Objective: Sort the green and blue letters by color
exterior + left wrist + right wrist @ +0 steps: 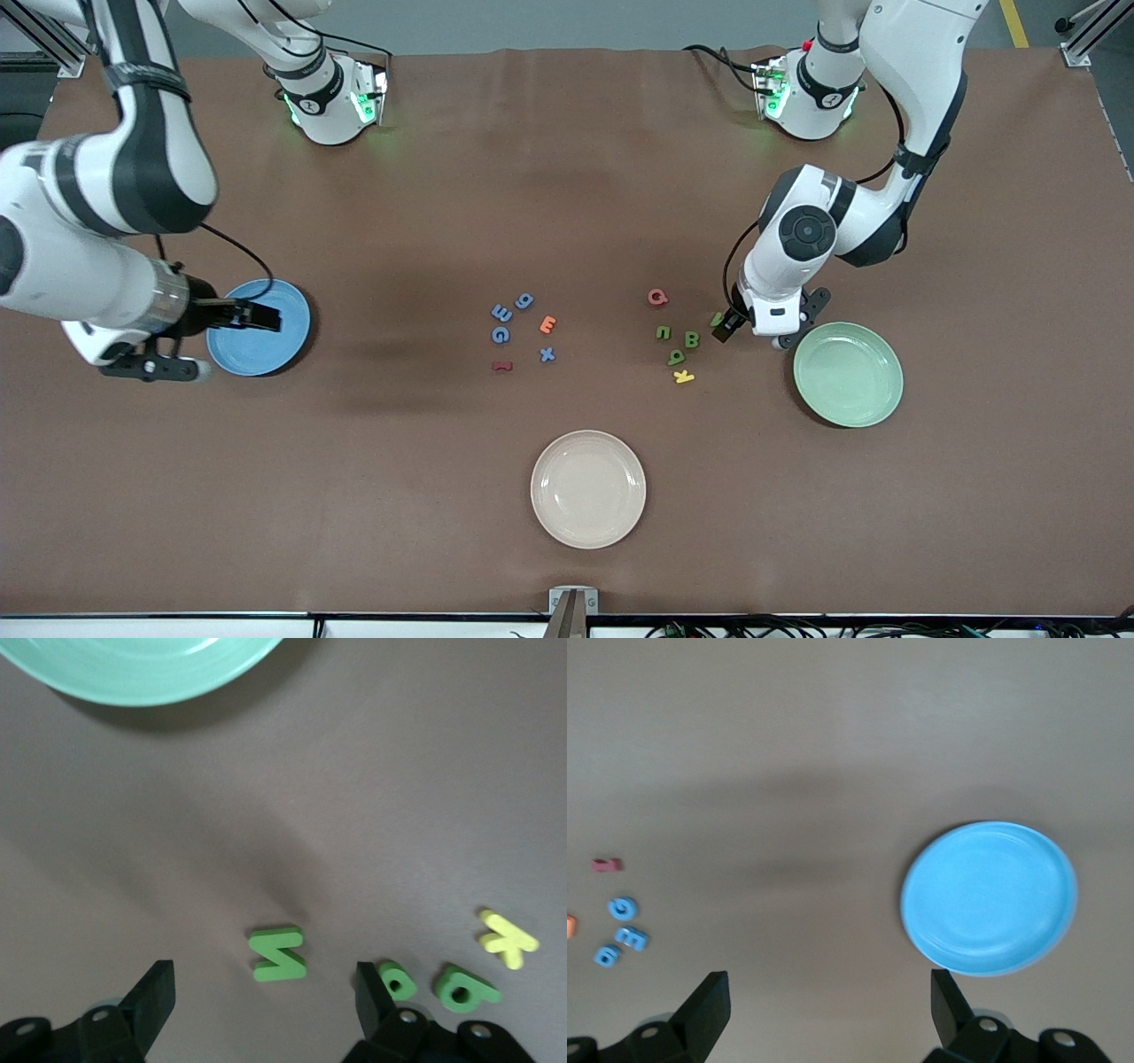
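Note:
Four blue letters (501,313) lie mid-table, toward the right arm's end. Several green letters (692,338) lie near the green plate (848,374). My left gripper (728,328) is open and low over the table. One green letter (278,952) lies flat just ahead of its fingertips (365,979), in line with the gap and untouched. Two more green letters (397,980) lie beside one finger. My right gripper (257,316) hangs open and empty over the blue plate (266,350), which also shows in the right wrist view as the blue plate (990,897).
An orange letter (548,324) and a red one (502,365) sit among the blue letters. A pink letter (656,297) and a yellow letter (683,376) lie by the green ones. A beige plate (588,488) stands nearer the front camera.

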Motion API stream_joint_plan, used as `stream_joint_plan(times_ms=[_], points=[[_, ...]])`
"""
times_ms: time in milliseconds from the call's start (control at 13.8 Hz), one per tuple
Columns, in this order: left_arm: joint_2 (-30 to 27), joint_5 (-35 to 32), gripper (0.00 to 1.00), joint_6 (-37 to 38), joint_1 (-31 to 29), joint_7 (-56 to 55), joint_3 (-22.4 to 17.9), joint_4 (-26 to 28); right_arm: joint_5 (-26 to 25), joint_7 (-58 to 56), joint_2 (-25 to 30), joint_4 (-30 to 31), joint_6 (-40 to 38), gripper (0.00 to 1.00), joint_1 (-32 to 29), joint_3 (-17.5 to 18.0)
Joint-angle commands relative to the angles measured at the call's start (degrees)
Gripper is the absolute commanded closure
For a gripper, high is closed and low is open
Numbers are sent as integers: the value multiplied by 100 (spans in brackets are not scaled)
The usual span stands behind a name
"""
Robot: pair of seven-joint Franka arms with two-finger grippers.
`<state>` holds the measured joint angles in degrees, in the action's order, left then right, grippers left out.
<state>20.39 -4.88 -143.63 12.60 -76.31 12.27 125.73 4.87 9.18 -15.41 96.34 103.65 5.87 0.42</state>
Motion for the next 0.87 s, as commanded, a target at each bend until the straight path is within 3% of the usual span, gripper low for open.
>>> stream_joint_plan(times_ms=[0, 145, 434, 651, 796], points=[[140, -110, 14, -349, 32, -139, 30, 127, 94, 739, -111, 296, 584, 0, 449, -33], [237, -110, 24, -394, 67, -139, 21, 136, 94, 1286, -234, 446, 867, 0, 940, -33], [474, -110, 26, -666, 67, -147, 21, 101, 94, 1824, -568, 560, 1454, 0, 1679, -33], [606, -110, 27, -860, 93, -147, 21, 101, 94, 2665, -674, 1113, 2673, 0, 2364, -42], [668, -118, 37, -860, 94, -130, 21, 84, 94, 2756, -945, 1211, 3318, 0, 2585, -42]])
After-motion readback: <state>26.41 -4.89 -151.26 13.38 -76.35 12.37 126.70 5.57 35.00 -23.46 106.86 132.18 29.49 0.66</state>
